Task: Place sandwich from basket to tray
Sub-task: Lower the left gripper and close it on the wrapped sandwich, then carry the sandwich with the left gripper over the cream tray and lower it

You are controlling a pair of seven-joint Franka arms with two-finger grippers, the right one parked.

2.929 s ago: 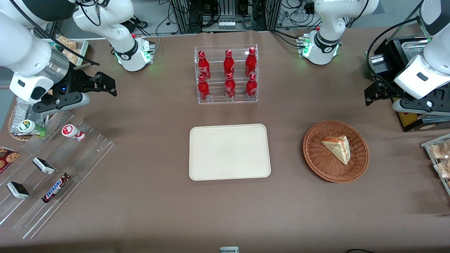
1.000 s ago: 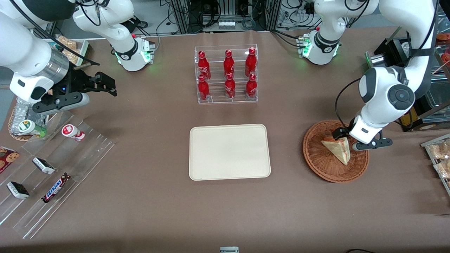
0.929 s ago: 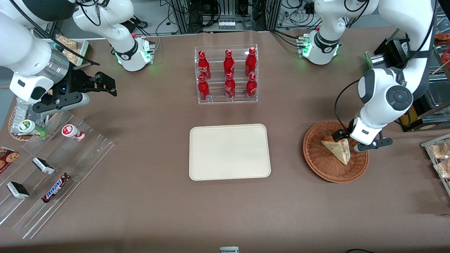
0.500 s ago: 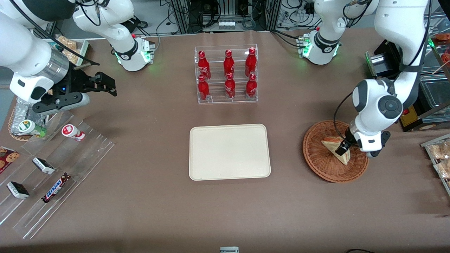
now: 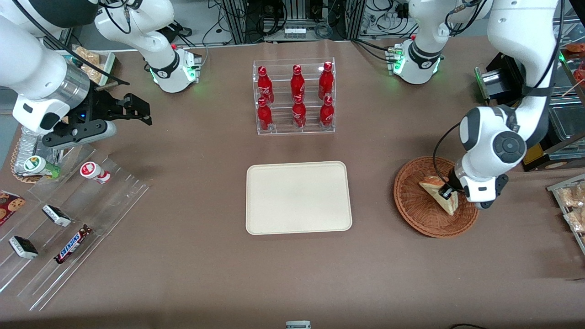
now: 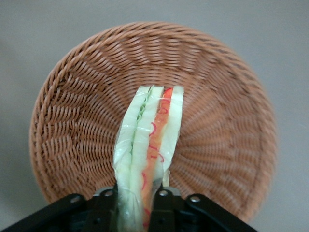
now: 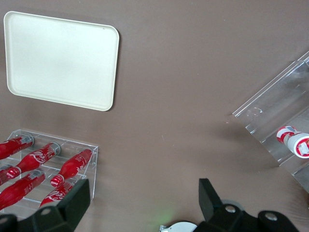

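The sandwich (image 5: 429,186), a clear-wrapped white wedge with red and green filling, is in the round wicker basket (image 5: 418,214) toward the working arm's end of the table. My left gripper (image 5: 445,193) reaches down into the basket and is shut on the sandwich. In the left wrist view the sandwich (image 6: 149,135) stands on edge between the two black fingers (image 6: 107,200), which press its wrapped sides over the basket (image 6: 217,121). The gripper (image 6: 136,193) holds it at its wide end. The cream tray (image 5: 297,197) lies bare at the table's middle, beside the basket, and shows in the right wrist view too (image 7: 60,60).
A clear rack of red bottles (image 5: 295,96) stands farther from the camera than the tray. A stepped acrylic rack with snack bars (image 5: 68,214) lies toward the parked arm's end. Packaged pastries (image 5: 573,201) sit at the table edge beside the basket.
The left arm came down from above the table onto the basket, turned its wrist, and its fingers closed on the sandwich's wide end. The sandwich now stands more on edge.
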